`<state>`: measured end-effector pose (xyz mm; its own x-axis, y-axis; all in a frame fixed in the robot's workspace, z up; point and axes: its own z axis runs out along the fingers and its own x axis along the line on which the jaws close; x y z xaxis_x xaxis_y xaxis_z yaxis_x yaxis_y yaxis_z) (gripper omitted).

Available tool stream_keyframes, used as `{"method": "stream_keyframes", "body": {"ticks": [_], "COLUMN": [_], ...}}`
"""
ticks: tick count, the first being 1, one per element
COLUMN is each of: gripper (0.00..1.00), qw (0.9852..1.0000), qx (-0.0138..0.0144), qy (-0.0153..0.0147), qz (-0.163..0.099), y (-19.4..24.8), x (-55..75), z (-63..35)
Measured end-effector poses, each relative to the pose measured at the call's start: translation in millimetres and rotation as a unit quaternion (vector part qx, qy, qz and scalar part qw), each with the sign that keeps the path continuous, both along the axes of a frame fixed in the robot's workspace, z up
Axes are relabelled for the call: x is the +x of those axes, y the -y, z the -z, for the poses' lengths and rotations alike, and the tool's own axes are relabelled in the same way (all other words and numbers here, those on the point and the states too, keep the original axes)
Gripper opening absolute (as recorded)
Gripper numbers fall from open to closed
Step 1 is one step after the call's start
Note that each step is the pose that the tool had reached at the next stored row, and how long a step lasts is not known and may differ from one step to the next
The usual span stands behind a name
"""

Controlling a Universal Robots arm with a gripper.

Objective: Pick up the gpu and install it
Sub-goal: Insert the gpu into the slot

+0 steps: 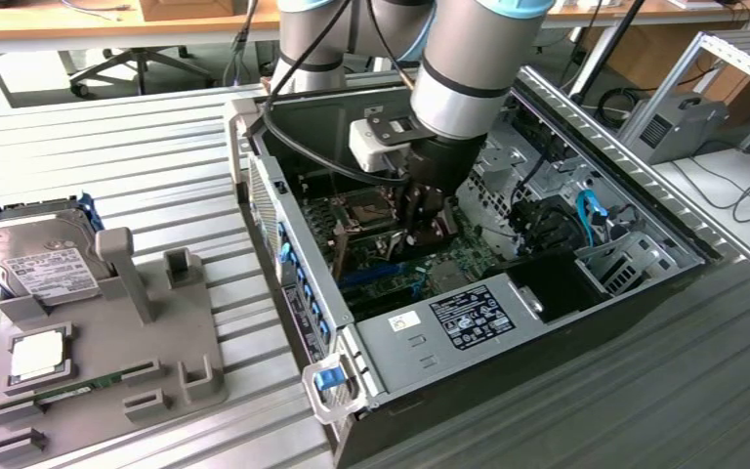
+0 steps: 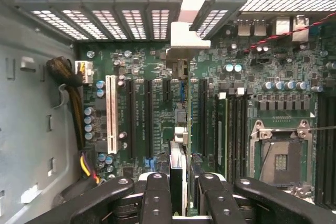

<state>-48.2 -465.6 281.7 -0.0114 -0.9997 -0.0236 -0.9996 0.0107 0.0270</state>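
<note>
My gripper [image 1: 422, 227] is down inside the open computer case [image 1: 389, 337], just above the motherboard [image 2: 136, 61]. In the wrist view the gripper [image 2: 181, 195] is shut on the gpu [image 2: 178, 157]. The card shows edge-on as a thin strip between the black fingers [image 2: 156, 190]. It runs forward to its silver end bracket [image 2: 188, 34], which stands by the rear slot openings of the case. The card hangs over the board between two long black expansion slots [image 2: 148, 114]. Whether its edge touches a slot is hidden.
A white slot [image 2: 111, 115], the bare CPU socket [image 2: 281, 161], memory slots [image 2: 236, 129] and a cable bundle [image 2: 73, 95] surround the card. Outside the case, on the exterior view's left, a grey fixture [image 1: 108, 366] holds a hard drive [image 1: 39, 262], a processor [image 1: 39, 354] and a memory stick [image 1: 69, 394].
</note>
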Motion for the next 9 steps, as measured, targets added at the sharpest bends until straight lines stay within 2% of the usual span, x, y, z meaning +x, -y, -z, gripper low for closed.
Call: {"method": "stream_keyframes", "body": {"ticks": [2,7,9], "gripper": [0.26,0.26,0.26], "qw": [1.0,1.0,1.0], "qx": [0.0,-0.0005,-0.0034], "qy": [0.0,0.0,0.0], "qz": [0.0,0.0,0.0], "y": [-2.9,-3.5,-3.6], "x": [-3.2,-13.4,-15.3], "z": [0.1,1.3,2.0]}}
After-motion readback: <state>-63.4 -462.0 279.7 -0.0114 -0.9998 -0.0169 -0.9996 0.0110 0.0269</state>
